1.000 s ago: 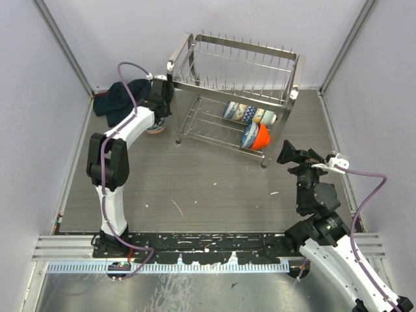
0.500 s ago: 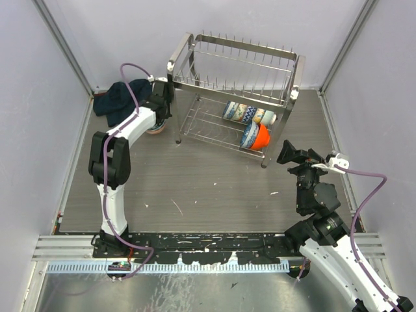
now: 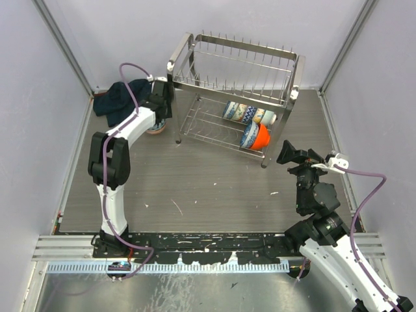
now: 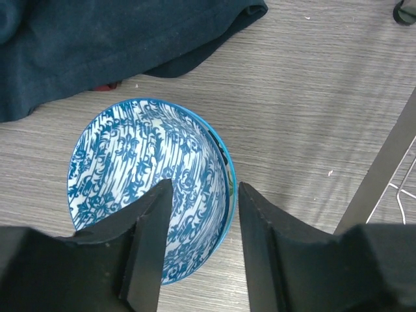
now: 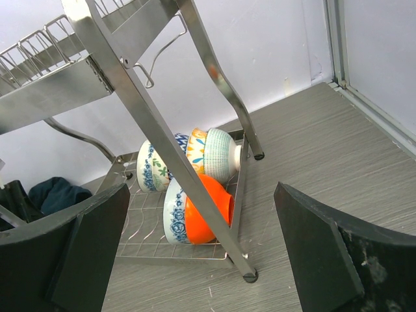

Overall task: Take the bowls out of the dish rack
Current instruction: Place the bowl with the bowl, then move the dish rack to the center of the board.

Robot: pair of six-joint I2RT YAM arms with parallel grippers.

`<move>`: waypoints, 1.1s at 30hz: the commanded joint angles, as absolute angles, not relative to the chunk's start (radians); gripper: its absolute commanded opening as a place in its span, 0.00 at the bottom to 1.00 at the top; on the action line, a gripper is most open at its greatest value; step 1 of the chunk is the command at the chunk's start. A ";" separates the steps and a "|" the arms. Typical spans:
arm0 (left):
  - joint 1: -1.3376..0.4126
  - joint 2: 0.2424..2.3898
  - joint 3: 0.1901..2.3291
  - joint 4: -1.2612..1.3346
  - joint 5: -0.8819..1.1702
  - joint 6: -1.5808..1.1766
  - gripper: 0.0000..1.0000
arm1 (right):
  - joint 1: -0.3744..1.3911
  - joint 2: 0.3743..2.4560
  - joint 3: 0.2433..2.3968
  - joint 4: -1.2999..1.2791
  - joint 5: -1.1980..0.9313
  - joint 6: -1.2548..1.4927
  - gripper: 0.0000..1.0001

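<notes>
Seen from above, a silver two-tier dish rack (image 3: 174,97) stands at the upper centre of the grey table (image 3: 214,182). Its lower shelf, right of centre, holds the bowls lying on their sides. An orange bowl (image 5: 211,208) is nested against a blue floral bowl (image 5: 174,218) at the front, and a row of patterned bowls (image 5: 218,153) lies just behind them. My left jaws are at the upper left of the overhead view, beside the rack's left end. They are parted a little and hang over a blue-and-white bowl (image 4: 130,169) that sits upright on the table. One black finger (image 4: 146,247) is above its inside and the other is by its right rim; I cannot tell whether either touches. A dark blue cloth (image 4: 97,45) lies just beyond that bowl. My right jaws, at the right of the overhead view, are spread wide and hold nothing, facing the rack's right end from a little way off.
</notes>
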State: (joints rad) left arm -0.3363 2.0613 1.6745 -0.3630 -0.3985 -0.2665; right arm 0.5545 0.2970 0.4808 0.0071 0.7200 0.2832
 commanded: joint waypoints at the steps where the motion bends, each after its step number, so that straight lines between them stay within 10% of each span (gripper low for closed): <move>1: -0.351 1.969 1.654 -0.318 -0.403 -0.283 0.55 | 0.558 0.296 0.487 0.053 0.727 0.272 1.00; 33: -0.372 1.402 1.157 -0.115 -0.457 -0.370 0.82 | 0.558 0.435 0.538 0.012 0.749 0.260 1.00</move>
State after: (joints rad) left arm -0.3695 1.5036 1.2255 -0.1802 -0.5278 -0.3286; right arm 0.5545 0.3756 0.4812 0.0051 0.7338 0.2821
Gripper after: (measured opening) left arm 0.818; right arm 0.999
